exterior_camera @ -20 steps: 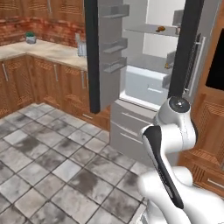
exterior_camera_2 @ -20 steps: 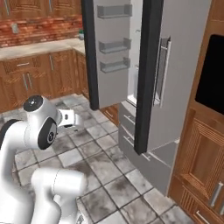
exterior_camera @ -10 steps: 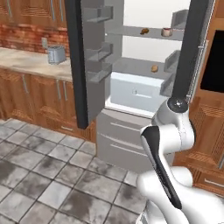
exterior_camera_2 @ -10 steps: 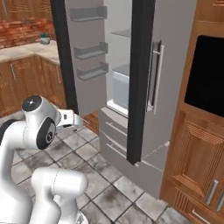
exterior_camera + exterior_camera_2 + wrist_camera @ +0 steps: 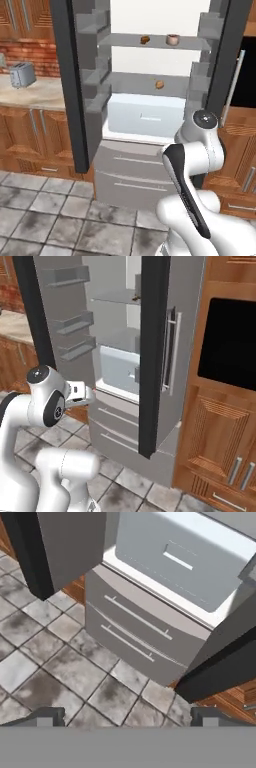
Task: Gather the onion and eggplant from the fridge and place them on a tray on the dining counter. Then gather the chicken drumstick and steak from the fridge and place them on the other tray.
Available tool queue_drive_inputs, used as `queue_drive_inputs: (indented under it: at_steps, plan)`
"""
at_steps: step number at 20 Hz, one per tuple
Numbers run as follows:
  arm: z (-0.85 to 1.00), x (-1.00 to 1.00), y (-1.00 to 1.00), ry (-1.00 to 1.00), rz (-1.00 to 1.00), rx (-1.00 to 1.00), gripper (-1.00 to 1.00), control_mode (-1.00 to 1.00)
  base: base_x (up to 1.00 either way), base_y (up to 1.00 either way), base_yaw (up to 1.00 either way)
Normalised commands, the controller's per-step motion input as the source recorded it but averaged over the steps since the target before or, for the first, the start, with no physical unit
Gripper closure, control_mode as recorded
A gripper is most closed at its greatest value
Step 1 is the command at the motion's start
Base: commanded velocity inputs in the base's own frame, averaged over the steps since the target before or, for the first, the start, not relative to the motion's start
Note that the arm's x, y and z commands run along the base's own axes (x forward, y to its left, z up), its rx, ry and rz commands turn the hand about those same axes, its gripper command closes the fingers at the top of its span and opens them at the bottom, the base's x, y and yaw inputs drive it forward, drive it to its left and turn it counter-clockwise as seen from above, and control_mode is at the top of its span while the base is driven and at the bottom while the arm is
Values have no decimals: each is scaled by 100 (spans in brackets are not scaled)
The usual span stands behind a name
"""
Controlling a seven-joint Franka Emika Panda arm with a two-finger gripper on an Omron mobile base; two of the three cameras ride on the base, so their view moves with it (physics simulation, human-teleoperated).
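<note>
Left base view: the fridge (image 5: 150, 100) stands wide open across the centre of the frame, both doors swung out with dark edges and grey door bins. On its upper shelf at top centre sit a small brown lump (image 5: 145, 39) and a pinkish-brown cup-like item (image 5: 172, 39), too small to name. One shelf down, right of centre, rests a tiny golden-orange lump. Below it a pale crisper drawer (image 5: 145, 117), then two grey drawers. At far left, a toaster (image 5: 22, 75) on the wall counter (image 5: 35, 95).

Right base view: the same fridge from the side, so the right door's dark edge hides most of the interior; its long silver handle (image 5: 171, 351) shows here, plus a black wall oven (image 5: 227, 343) at right.

Hand view: looking down at the grey drawers (image 5: 135, 632), the crisper and the tiled floor (image 5: 45, 667). The gripper (image 5: 127, 717) at the bottom edge has its fingertips (image 5: 47, 716) spread wide, holding nothing.
</note>
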Motion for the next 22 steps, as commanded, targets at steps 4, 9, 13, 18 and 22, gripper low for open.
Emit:
queue_drive_inputs:
  at_steps: [4, 9, 13, 18, 22]
  plan:
    - [0, 0, 0, 0, 0, 0, -100, 100, 64, 38, -40]
    - [0, 0, 0, 0, 0, 0, -100, 100, 62, 21, -40]
    - [0, 0, 0, 0, 0, 0, -100, 100, 76, 62, -37]
    - [0, 0, 0, 0, 0, 0, -100, 100, 59, 39, -33]
    - [0, 0, 0, 0, 0, 0, -100, 100, 52, 18, -31]
